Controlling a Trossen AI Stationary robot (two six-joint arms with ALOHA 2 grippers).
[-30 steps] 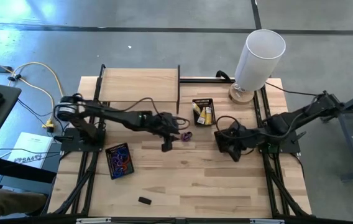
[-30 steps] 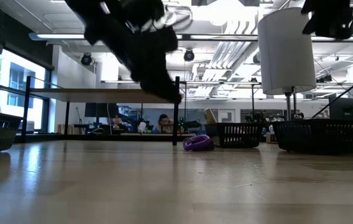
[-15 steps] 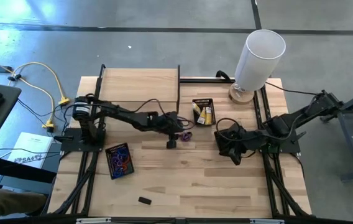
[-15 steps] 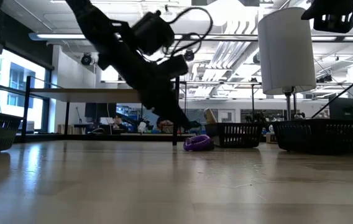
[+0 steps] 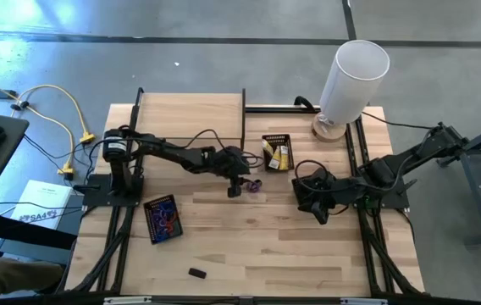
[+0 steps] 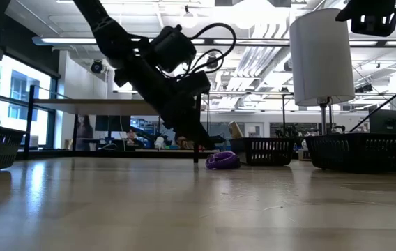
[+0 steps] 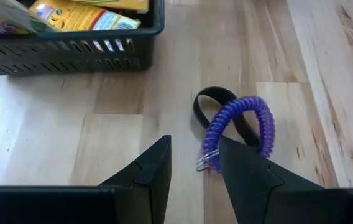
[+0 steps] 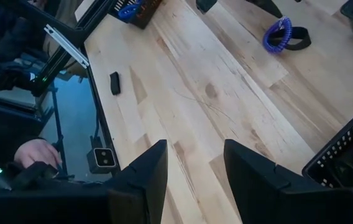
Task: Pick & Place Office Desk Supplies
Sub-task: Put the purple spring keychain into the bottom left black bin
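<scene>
The left gripper (image 6: 199,141) is seen angled steeply down over the wooden table (image 6: 184,209), its tip hanging just beside a purple coiled loop (image 6: 222,160) that lies on the surface. Cables are looped above the arm's wrist. A tall white cylinder (image 6: 321,57) is stood to the right, with black mesh trays (image 6: 362,152) lined along the far edge. The right gripper (image 6: 374,17) is glimpsed high in the upper corner.
</scene>
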